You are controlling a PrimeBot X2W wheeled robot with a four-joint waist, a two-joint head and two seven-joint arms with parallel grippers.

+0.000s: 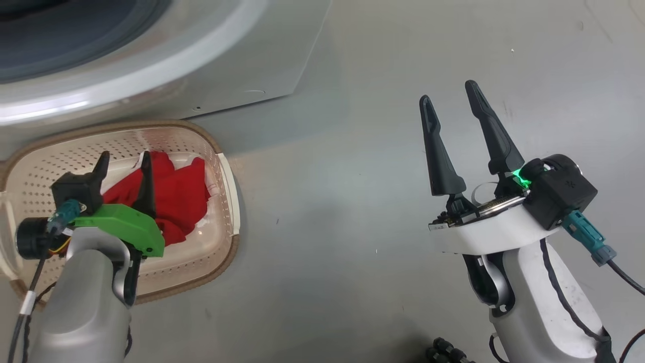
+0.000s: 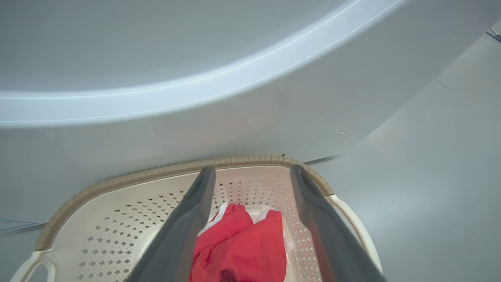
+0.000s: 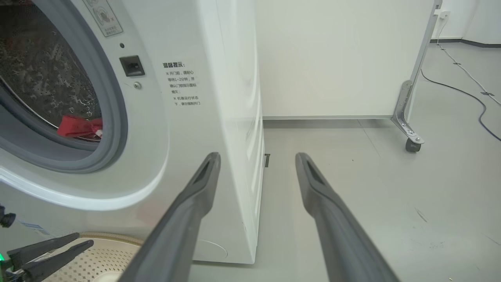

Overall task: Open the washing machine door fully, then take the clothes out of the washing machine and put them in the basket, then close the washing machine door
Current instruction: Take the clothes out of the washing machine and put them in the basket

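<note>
The cream basket (image 1: pixel 221 151) with a brown rim stands on the floor in front of the white washing machine (image 1: pixel 262 55). Red clothes (image 1: pixel 176 196) with a bit of white lie inside it. My left gripper (image 1: pixel 125 162) hangs over the basket, open, the clothes (image 2: pixel 242 243) lying below its spread fingers. Another red piece (image 3: pixel 78 127) sits in the steel drum behind the grey gasket (image 3: pixel 113 117). My right gripper (image 1: pixel 448 93) is open and empty over bare floor, right of the machine. The washing machine door is out of view.
The machine's right front corner (image 3: pixel 250 164) stands just left of my right gripper (image 3: pixel 257 156). Behind it is a white panel on a caster wheel (image 3: pixel 411 145), with a dark cable (image 3: pixel 469 98) trailing over the grey floor. My left gripper's fingers (image 3: pixel 74 237) show above the basket (image 3: pixel 113 250).
</note>
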